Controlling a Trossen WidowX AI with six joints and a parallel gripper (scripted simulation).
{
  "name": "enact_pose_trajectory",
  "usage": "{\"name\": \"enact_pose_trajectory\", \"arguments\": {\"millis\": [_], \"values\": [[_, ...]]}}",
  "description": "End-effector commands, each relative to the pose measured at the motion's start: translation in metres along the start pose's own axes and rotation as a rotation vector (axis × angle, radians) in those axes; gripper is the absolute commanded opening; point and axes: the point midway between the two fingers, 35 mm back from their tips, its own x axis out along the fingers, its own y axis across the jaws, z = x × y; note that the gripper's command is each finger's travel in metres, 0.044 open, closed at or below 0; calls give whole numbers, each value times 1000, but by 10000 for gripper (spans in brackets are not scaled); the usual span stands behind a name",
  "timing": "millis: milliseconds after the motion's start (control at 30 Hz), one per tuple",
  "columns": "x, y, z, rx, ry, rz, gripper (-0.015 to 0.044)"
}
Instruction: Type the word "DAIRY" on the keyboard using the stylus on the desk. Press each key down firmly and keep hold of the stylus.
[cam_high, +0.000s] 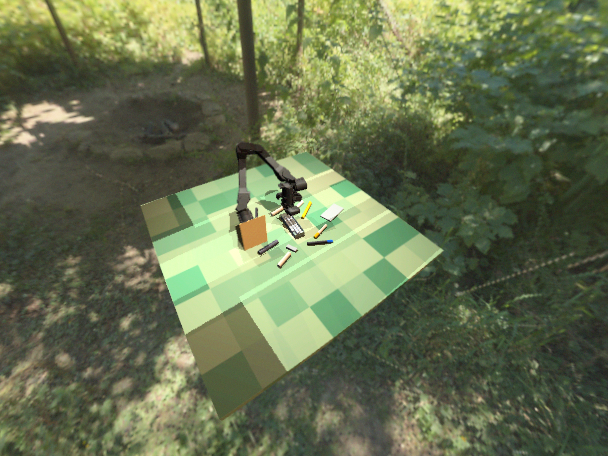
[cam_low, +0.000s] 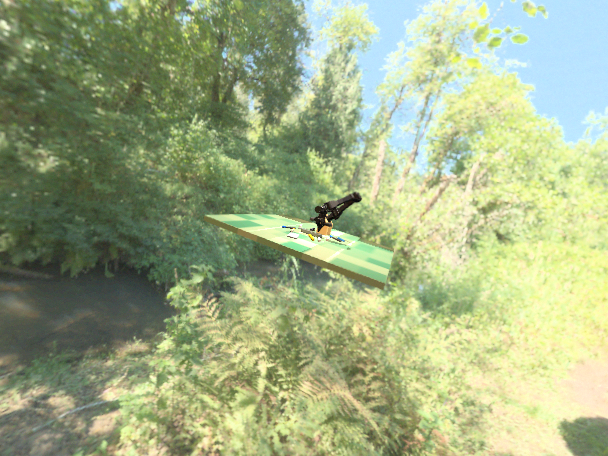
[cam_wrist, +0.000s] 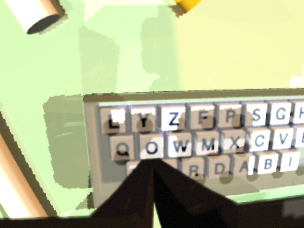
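Note:
The keyboard (cam_high: 292, 226) (cam_wrist: 109, 175) lies on the green checkered desk. In the wrist view its white keys show L Y Z F P S G H in the top row, Q O W M X C V in the middle and R D A B I in the bottom row, where the fingers hide some keys. My gripper (cam_high: 292, 212) (cam_wrist: 150, 167) is shut and empty, pointing down over the keyboard's left end as the wrist view shows it, near the O key. Several pen-like things lie around: a black pen with a blue end (cam_high: 320, 243), a dark stick (cam_high: 268, 247) and a yellow stick (cam_high: 306, 210). I cannot tell which is the stylus.
An orange panel (cam_high: 253, 233) stands by the arm's base. A pale flat slab (cam_high: 332, 213), a yellow-and-tan stick (cam_high: 320, 231), a small white block (cam_high: 291, 248) and a tan cylinder (cam_high: 284, 259) lie around the keyboard. Another tan cylinder (cam_wrist: 17, 175) lies beside its left end in the wrist view.

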Motion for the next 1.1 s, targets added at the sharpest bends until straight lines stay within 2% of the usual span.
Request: {"name": "enact_pose_trajectory", "arguments": {"millis": [0,200,567,767,1067], "values": [[1,-1,-1,5,8,6,0],[1,-57,-1,5,8,3,0],[1,-61,-1,5,8,3,0],[1,-116,-1,4,7,0,0],[1,-118,-1,4,7,0,0]]}}
